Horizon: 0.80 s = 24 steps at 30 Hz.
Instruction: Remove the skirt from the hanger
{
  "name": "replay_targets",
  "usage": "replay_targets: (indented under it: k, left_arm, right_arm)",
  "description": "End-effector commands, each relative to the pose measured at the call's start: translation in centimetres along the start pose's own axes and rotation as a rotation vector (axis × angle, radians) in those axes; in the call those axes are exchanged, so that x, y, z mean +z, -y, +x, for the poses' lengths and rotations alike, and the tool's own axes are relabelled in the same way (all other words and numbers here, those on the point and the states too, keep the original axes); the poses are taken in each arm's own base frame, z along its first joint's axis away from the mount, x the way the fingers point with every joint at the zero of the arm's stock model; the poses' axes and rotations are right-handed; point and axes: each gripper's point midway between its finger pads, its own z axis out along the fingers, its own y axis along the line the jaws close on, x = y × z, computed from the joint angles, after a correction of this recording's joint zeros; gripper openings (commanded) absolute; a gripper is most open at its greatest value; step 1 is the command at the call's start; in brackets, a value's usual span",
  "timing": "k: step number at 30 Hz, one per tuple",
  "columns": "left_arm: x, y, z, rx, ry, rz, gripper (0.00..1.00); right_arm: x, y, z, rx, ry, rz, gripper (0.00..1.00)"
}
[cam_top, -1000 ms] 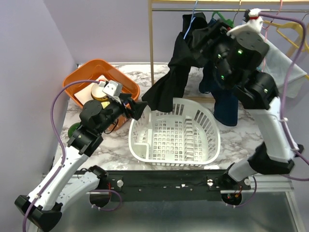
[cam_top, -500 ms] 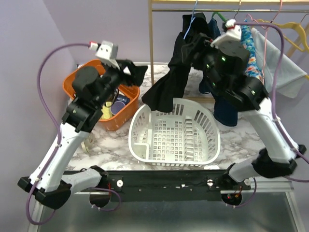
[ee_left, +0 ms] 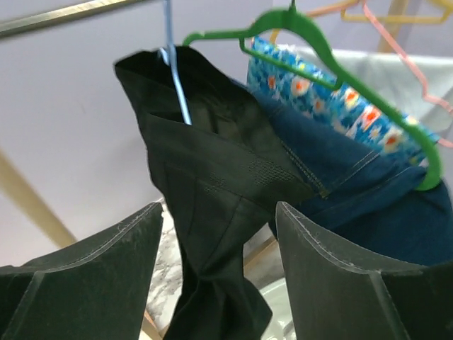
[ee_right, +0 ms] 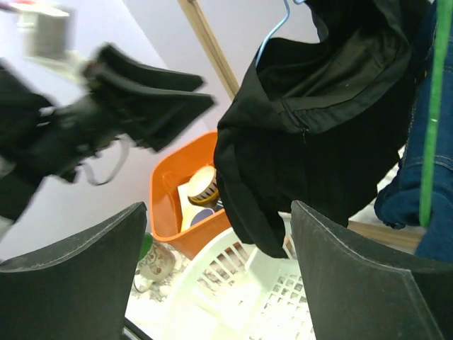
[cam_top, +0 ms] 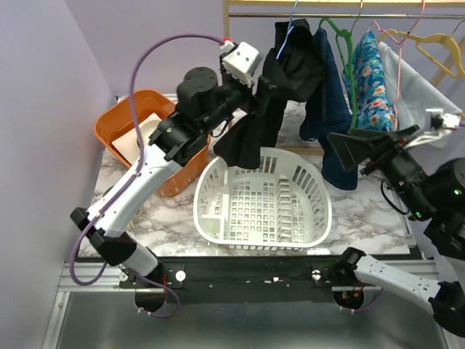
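1. Both arms have shifted since the earlier frame. The left gripper (cam_top: 259,93) has risen from beside the orange bin (cam_top: 120,125) to the rail's height. The right gripper (cam_top: 347,151) has drawn back from the garments toward the table's right edge.
2. Left gripper: jaws stand apart and grip nothing. In the wrist view the skirt (ee_left: 212,170) shows between the two fingers (ee_left: 106,255), beyond their tips. I cannot tell whether they touch it.
3. Right gripper: jaws wide open and empty, well apart from the skirt.
4. Skirt: black, draped on the blue wire hanger (cam_top: 292,20), which hooks over the rail (cam_top: 334,14) above the table's far edge. Its lower end hangs to the far left rim of the white basket (cam_top: 218,222).
5. Basket: stands at the middle of the table's near edge. The orange bin sits at the far left corner.
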Motion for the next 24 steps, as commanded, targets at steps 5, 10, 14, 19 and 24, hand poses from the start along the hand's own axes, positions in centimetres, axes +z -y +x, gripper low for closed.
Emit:
replay_targets:
  k: [5,10,14,19,24]
  left_arm:
    - [4.8,-1.2,4.2,0.089,-0.108,-0.144,0.75]
    - [6.1,-1.1,5.6,0.092,-0.128,-0.155,0.72]
    - [6.9,-0.4,6.0,0.108,-0.124,-0.139,0.66]
    - [8.3,0.0,7.5,0.167,-0.172,-0.167,0.59]
    - [8.5,-0.2,7.0,0.17,-0.169,-0.195,0.33]
  right_arm:
    - [-2.4,1.0,0.2,-0.007,0.045,-0.014,0.95]
    - [-1.9,0.6,1.3,-0.035,-0.011,-0.036,0.95]
    - [-1.8,0.6,1.5,-0.033,-0.004,-0.038,0.95]
    - [-1.8,1.1,1.7,-0.034,0.004,-0.023,0.95]
    - [-2.4,1.4,1.5,-0.028,0.028,-0.021,0.96]
